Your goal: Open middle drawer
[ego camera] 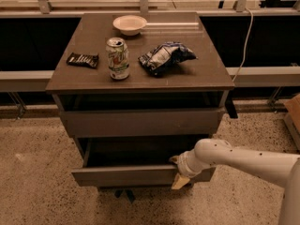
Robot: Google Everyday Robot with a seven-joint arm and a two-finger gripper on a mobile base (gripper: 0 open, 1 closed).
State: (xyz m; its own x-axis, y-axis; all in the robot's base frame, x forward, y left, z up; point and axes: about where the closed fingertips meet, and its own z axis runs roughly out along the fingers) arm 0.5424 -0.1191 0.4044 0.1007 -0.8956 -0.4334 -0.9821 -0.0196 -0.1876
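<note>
"At the foot of the cabinet [197, 76], toward 5 o'clock in the frame, what is at that drawer?" (Desk)

"That is the gripper [178, 171] of the robot's white arm [243, 161], which reaches in from 3 o'clock. It is open around the top lip of the middle drawer [126, 175] near the drawer's right end. One tan finger [180, 182] sits on the outside of the grey-brown front and the other is tucked inside."

"How far along is the job?" (Desk)

"Well along, by my reading. The middle drawer stands pulled out from the carcass, below the upper drawer front [140, 122], and its dark shallow box is exposed and looks bare. What is left is small: perhaps backing the arm away. Whether the drawer is at its stop I cannot tell."

"And the top of the unit?" (Desk)

"A pale bowl [130, 24] sits at 12 o'clock and a soda can [117, 58] stands upright near the middle. A crumpled chip bag [165, 57] lies just to the can's 3 o'clock. A dark snack bar [83, 59] lies at 9 o'clock, apart from the can."

"The room?" (Desk)

"Speckled floor [37, 172], a low ledge [23, 78] running behind the cabinet against dark panels, and a pale cable [243, 36] hanging down at 2 o'clock."
</note>
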